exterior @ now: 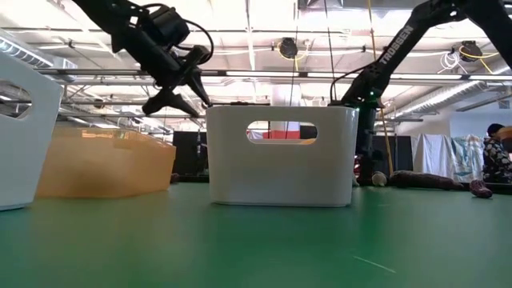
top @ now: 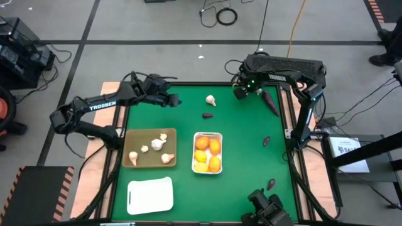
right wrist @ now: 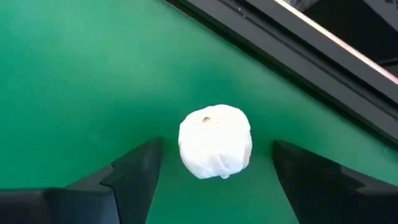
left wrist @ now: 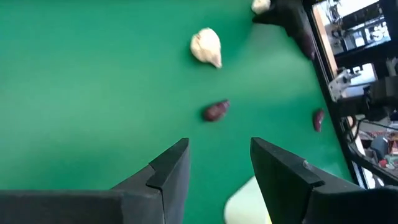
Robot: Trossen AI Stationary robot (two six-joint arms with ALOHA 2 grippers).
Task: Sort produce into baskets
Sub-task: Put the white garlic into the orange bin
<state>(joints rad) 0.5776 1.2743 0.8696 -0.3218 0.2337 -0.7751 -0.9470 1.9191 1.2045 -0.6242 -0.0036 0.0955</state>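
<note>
White garlic bulb (right wrist: 215,142) between open right claw (right wrist: 214,171) fingers

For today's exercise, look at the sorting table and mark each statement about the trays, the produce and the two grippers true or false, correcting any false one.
1. The tan tray holds garlic bulbs. True.
2. The oranges lie in the tan tray. False: they lie in a white tray.
3. The other white tray holds purple vegetables. False: it is empty.
4. The right gripper is open around a white bulb. True.
5. The left gripper holds a bulb. False: it is open and empty.
</note>
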